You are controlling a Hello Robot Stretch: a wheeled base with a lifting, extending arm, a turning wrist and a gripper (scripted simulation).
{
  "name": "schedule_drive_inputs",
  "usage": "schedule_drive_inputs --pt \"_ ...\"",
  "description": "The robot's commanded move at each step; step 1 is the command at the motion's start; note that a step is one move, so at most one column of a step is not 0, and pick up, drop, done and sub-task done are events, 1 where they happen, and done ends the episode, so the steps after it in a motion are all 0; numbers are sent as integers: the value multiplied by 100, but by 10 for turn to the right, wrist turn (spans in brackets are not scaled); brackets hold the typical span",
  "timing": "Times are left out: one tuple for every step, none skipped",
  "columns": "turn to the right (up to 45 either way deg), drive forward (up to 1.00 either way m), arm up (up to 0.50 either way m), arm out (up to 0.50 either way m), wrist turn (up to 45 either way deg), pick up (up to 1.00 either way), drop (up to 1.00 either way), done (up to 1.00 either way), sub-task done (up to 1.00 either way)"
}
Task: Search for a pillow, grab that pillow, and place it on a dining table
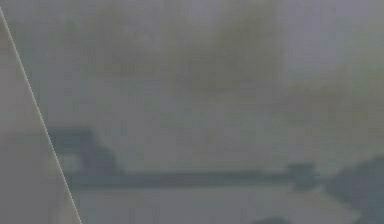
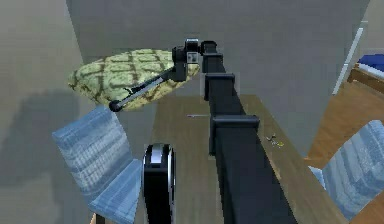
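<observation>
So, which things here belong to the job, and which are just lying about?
Job: patterned pillow, hanging at the gripper; wooden dining table.
Lying about: left blue-striped chair; right blue-striped chair; small dark bits on the table.

A dark, square-sectioned stepped arm bar (image 2: 238,150) carries two small white squares with black marks (image 2: 200,47) just behind the tool (image 2: 120,103), a dark body with thin black fingers (image 2: 150,86).

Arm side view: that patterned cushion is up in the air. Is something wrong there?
Odd-looking but explained: the green-and-yellow pillow hangs at the gripper's far end, clear of the wooden table, so the gripper holds it. Nothing looks spilled or toppled.
</observation>
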Motion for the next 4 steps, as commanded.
schedule_drive_inputs --pt "0 0 0 0 450 0 0 0 0" --pt "0 0 0 0 450 0 0 0 0" --pt "0 0 0 0 150 0 0 0 0" --pt "0 0 -4 0 0 0 0 0 0"
